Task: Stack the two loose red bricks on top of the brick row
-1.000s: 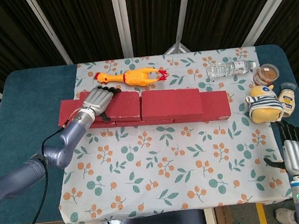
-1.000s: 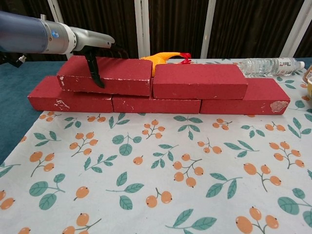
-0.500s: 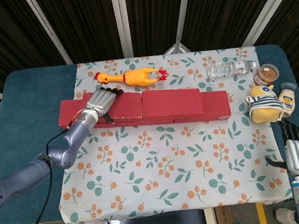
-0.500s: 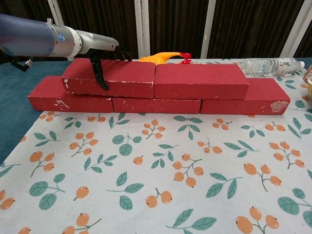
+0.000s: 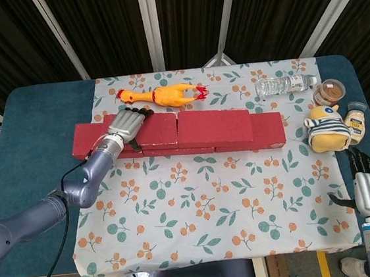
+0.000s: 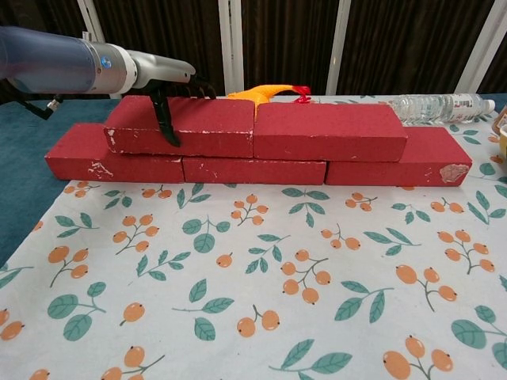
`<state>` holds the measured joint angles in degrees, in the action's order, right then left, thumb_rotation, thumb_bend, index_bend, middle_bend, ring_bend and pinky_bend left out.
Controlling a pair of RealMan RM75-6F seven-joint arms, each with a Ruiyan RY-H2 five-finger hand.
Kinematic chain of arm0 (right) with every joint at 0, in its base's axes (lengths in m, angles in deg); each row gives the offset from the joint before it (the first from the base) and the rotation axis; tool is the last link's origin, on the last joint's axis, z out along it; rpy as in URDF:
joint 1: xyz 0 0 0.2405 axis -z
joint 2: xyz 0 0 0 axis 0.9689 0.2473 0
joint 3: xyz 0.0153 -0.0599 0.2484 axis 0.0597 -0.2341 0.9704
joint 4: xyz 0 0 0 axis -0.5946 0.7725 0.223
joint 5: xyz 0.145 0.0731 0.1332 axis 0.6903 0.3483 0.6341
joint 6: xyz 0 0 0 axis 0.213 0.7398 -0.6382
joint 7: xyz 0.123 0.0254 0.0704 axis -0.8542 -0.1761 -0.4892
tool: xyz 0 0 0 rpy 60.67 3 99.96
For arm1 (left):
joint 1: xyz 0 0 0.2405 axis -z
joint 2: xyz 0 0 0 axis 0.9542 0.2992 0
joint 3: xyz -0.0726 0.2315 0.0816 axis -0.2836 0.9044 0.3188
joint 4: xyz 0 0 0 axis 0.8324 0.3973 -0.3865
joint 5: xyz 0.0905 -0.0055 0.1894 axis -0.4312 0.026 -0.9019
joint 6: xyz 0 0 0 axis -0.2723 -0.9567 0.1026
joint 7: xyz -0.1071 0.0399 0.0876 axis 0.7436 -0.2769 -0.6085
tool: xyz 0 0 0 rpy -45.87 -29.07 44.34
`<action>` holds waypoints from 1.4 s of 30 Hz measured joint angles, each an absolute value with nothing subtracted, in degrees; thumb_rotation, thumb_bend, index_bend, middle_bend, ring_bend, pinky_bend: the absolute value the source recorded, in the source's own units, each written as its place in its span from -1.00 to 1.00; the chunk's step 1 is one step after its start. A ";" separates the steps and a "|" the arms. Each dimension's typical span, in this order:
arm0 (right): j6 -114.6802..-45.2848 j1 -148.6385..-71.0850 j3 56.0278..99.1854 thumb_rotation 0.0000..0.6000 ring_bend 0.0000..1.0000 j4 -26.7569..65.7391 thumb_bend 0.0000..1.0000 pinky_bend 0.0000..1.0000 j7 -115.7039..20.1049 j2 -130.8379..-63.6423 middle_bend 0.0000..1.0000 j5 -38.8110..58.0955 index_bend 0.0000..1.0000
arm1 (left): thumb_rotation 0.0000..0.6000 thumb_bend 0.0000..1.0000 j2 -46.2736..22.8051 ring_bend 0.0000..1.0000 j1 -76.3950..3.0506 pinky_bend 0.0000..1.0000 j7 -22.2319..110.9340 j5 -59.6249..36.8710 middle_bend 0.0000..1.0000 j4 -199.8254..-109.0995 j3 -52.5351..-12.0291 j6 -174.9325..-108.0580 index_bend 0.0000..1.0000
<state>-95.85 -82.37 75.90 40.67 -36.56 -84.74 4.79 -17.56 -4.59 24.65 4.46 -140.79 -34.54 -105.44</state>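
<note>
A row of red bricks [image 5: 267, 130] lies across the far part of the flowered cloth, also seen in the chest view as the bottom row [image 6: 428, 162]. Two more red bricks lie on top of it, end to end. My left hand [image 5: 126, 123] grips the upper left brick [image 5: 159, 129], with its fingers over the brick's back edge. In the chest view the thumb [image 6: 165, 119] runs down the front face of that brick [image 6: 210, 127]. The upper right brick [image 5: 214, 127] [image 6: 325, 131] touches it. My right hand [image 5: 366, 185] hangs open at the table's near right corner, holding nothing.
A yellow rubber chicken [image 5: 164, 95] lies just behind the bricks. At the back right are a water bottle [image 5: 285, 85], a brown jar [image 5: 329, 90], a striped plush toy [image 5: 326, 129] and a small sauce bottle [image 5: 355, 122]. The flowered cloth [image 5: 205, 202] spreads in front of the bricks.
My left hand has slid the upper left brick to the right along the row until it meets the upper right brick. The right hand has barely moved.
</note>
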 measured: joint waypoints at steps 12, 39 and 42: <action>-95.89 -82.24 76.14 1.00 -1.00 40.71 -0.88 -1.00 -36.59 -84.68 -0.94 5.08 -1.00 | 1.00 -0.88 -17.79 -0.51 -3.59 -0.50 24.13 6.18 -0.37 -141.04 -33.37 -105.90 -0.42; -95.81 -82.09 76.45 1.00 -1.00 40.84 -0.88 -1.00 -36.33 -84.67 -0.94 5.73 -1.00 | 1.00 -1.00 -17.63 -1.00 -1.14 -0.76 20.20 14.75 -0.95 -141.80 -29.91 -106.90 -0.91; -95.78 -82.13 76.53 1.00 -1.00 40.89 -0.88 -1.00 -36.16 -84.69 -0.94 5.87 -1.00 | 1.00 -1.00 -17.48 -1.00 -0.74 -0.77 19.60 15.91 -1.00 -141.99 -29.44 -106.84 -0.95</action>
